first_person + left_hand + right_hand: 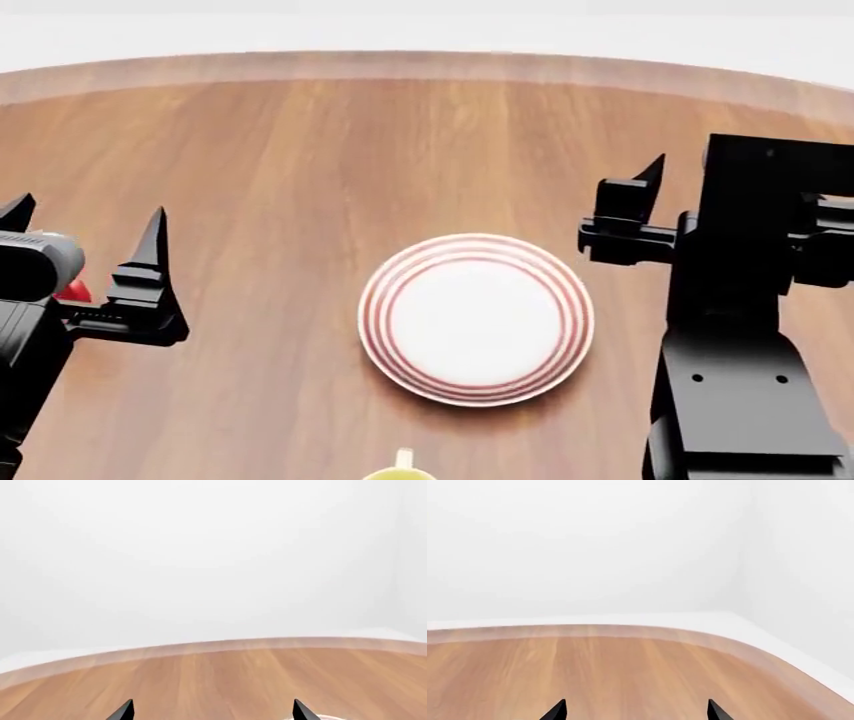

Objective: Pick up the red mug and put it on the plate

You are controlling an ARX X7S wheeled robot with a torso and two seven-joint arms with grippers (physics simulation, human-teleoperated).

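Yellow shows at the very bottom edge of the head view: the rim of another mug (398, 468), cut off by the frame and no part of this job. Just beyond it the plate (475, 319) lies flat on the wooden tabletop (334, 150), white with red rings, bare and ready to receive.

Only a small patch of the red mug (74, 291) is visible, tucked behind the left pincer (86, 232) at the left edge; its handle and its stance cannot be made out. It sits well apart from the plate.

Both pincers are spread wide and hold nothing. The left one's two tips show apart in its wrist view and in the head view. The right pincer (667, 175) hangs beside the plate's far right, likewise agape.

As a judgement, the mug is likely stiff, glazed ceramic: light enough for one arm, but slick and prone to tip since it is tall and narrow. Taking it across the body, low and below the rim, with the tips either side, seems safer than pinching the handle. A firm, level squeeze matters, for a glossy wall can slide or twist.
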